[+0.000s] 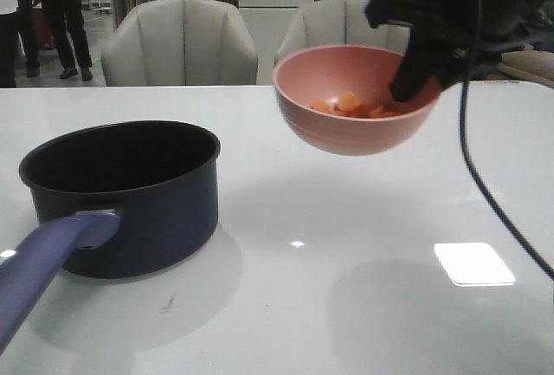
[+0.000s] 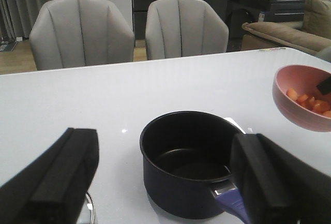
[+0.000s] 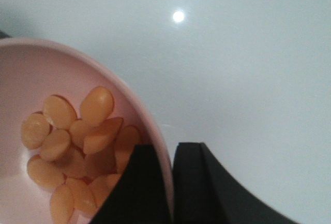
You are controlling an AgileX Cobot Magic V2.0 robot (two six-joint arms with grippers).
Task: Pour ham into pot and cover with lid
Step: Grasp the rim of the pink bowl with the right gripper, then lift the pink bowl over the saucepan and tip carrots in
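- My right gripper (image 1: pixel 414 80) pinched the rim of the pink bowl (image 1: pixel 355 102), one finger inside the wall and one outside, as the right wrist view showed; the bowl hung clear above the table (image 1: pixel 363 288), over its far right part
- The ham (image 1: pixel 351 105) lay heaped in the bottom of the bowl, on the side toward my gripper; the bowl was roughly level and no slice was at the rim
- The pot (image 1: pixel 130 197) stood on the table toward its near left corner, well apart from the bowl and lower; from my right gripper it lay to the left and toward the near edge
- The pot's handle (image 1: pixel 52 258) ran out toward the near left corner, away from the bowl, so the rim facing the bowl was unobstructed
- The pot interior was dark and appeared empty in the left wrist view
- I judged that the coming move turned on carrying the bowl leftward until its free rim, opposite my grip, stood over the pot mouth before tipping
- My left gripper (image 2: pixel 165 182) was spread wide, holding nothing, on the near side of the pot, the handle side; it was the nearer arm to the pot
- A curved metal edge beside my left finger may have been the lid (image 2: pixel 91 209); too little showed to be certain
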